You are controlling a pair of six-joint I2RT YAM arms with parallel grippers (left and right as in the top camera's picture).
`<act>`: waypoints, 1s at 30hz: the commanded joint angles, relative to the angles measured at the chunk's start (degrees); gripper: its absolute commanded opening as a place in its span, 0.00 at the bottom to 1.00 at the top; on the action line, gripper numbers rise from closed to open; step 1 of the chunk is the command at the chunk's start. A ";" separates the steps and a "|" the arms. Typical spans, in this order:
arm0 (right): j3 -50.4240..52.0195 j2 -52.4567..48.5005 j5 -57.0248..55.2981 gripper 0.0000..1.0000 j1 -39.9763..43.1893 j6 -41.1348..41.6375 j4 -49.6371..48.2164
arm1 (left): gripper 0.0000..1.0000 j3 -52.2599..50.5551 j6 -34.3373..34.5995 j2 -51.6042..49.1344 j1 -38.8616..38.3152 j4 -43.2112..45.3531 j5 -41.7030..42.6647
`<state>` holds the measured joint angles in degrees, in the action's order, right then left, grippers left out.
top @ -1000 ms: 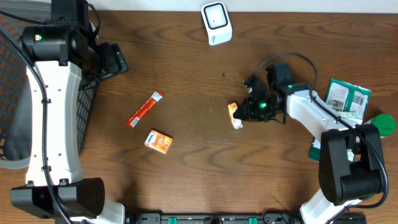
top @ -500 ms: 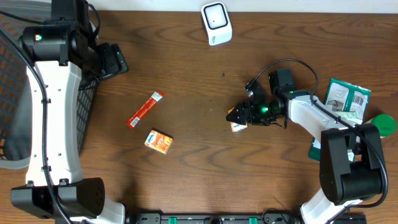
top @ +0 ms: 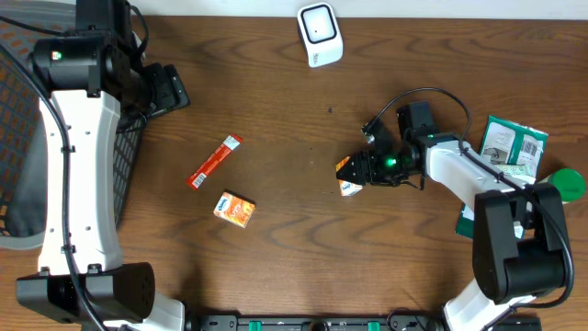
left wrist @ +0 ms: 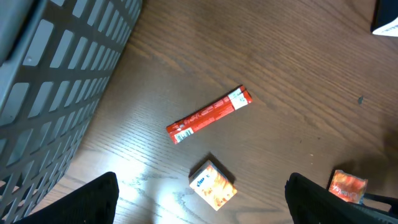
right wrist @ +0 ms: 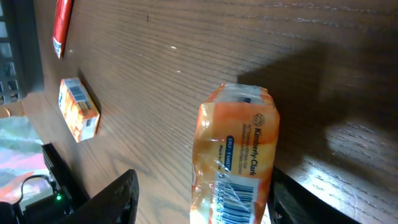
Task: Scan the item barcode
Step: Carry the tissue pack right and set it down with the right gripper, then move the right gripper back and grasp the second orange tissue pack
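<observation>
An orange Kimberly-Clark tissue pack (right wrist: 235, 155) lies on the wooden table between the fingers of my right gripper (right wrist: 202, 190). Its barcode (right wrist: 239, 200) faces the wrist camera. The jaws are open: the right finger sits against the pack and the left finger (right wrist: 115, 199) stands apart from it. From overhead, the right gripper (top: 347, 170) points left over the pack (top: 350, 188). The white scanner (top: 319, 34) stands at the table's back edge. My left gripper (top: 165, 89) hangs open above the left side, and in its wrist view the left gripper (left wrist: 200, 210) holds nothing.
A red stick packet (top: 214, 162) and a small orange box (top: 234, 209) lie left of centre. A grey mesh basket (top: 18, 138) stands at the far left. Green-and-white packets (top: 510, 147) and a green lid (top: 562, 184) lie at the right edge.
My right gripper has opened off the tissue pack. The pack has shifted slightly toward the table's front. The left arm has not moved.
</observation>
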<state>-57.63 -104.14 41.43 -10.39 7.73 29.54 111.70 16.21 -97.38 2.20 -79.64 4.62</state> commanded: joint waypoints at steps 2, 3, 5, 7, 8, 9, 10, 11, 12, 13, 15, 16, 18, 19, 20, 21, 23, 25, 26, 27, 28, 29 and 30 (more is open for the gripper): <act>-0.13 3.34 -1.60 0.64 0.11 0.96 0.26 | 0.86 -0.17 -0.74 0.50 0.15 -0.20 0.31; -0.13 3.54 -1.84 0.65 0.11 1.01 0.42 | 0.86 -0.17 -0.74 0.50 0.15 -0.20 0.31; -0.13 3.91 -2.60 0.66 -0.07 1.01 0.66 | 0.86 -0.17 -0.74 0.50 0.15 -0.20 0.31; -0.13 4.09 -4.13 0.68 -0.46 1.05 0.68 | 0.86 -0.17 -0.74 0.50 0.15 -0.20 0.31; -0.13 4.13 -5.09 0.71 -0.59 1.05 0.72 | 0.86 -0.17 -0.74 0.50 0.15 -0.20 0.31; -0.13 4.13 -5.42 0.74 -0.66 1.05 0.76 | 0.86 -0.17 -0.74 0.50 0.15 -0.20 0.31; -0.13 4.13 -5.42 0.78 -0.66 1.03 0.83 | 0.86 -0.17 -0.74 0.50 0.15 -0.20 0.31; -0.13 4.13 -5.42 0.84 -0.66 1.03 0.85 | 0.86 -0.17 -0.74 0.50 0.15 -0.20 0.31; -0.13 4.13 -5.42 0.88 -0.66 1.03 0.85 | 0.86 -0.17 -0.74 0.50 0.15 -0.20 0.31; -0.13 4.13 -5.42 0.89 -0.63 1.01 0.85 | 0.86 -0.17 -0.74 0.50 0.15 -0.20 0.31; -0.13 4.13 -5.44 0.96 -0.63 1.01 0.85 | 0.86 -0.17 -0.74 0.50 0.15 -0.20 0.31; -0.13 4.13 -5.42 0.98 -0.63 1.01 0.87 | 0.86 -0.17 -0.74 0.50 0.15 -0.20 0.31; -0.13 4.13 -5.44 0.99 -0.63 1.03 0.90 | 0.86 -0.17 -0.74 0.50 0.15 -0.20 0.31; -0.13 4.13 -5.53 0.99 -0.63 1.01 0.90 | 0.86 -0.17 -0.74 0.50 0.15 -0.20 0.31; -0.13 4.13 -5.84 0.99 -0.63 1.03 0.92 | 0.86 -0.17 -0.74 0.50 0.15 -0.20 0.31; -0.15 4.17 -7.19 0.99 -0.59 1.16 1.11 | 0.86 -0.17 -0.74 0.50 0.15 -0.20 0.31; -0.96 4.42 -9.22 0.99 -0.50 2.10 2.78 | 0.86 -0.17 -0.74 0.50 0.15 -0.20 0.31; -3.30 4.96 -12.15 0.99 -0.52 1.99 6.40 | 0.86 -0.17 -0.74 0.50 0.15 -0.20 0.31; -5.25 5.31 -14.58 0.99 -0.63 1.55 9.14 | 0.86 -0.17 -0.74 0.50 0.15 -0.20 0.31; -7.39 5.70 -17.09 0.99 -0.90 1.11 11.91 | 0.86 -0.17 -0.74 0.50 0.15 -0.20 0.31; -9.68 6.10 -19.28 0.99 -1.31 0.83 14.58 | 0.86 -0.17 -0.74 0.50 0.15 -0.20 0.31; -12.20 6.43 -21.18 0.99 -1.92 0.35 17.07 | 0.86 -0.17 -0.74 0.50 0.15 -0.20 0.31; -14.53 6.78 -22.84 0.99 -2.69 0.31 19.23 | 0.86 -0.17 -0.74 0.50 0.15 -0.20 0.31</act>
<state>-64.12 -100.75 26.85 -11.14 8.86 45.17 111.70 16.21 -97.38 2.20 -79.64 4.60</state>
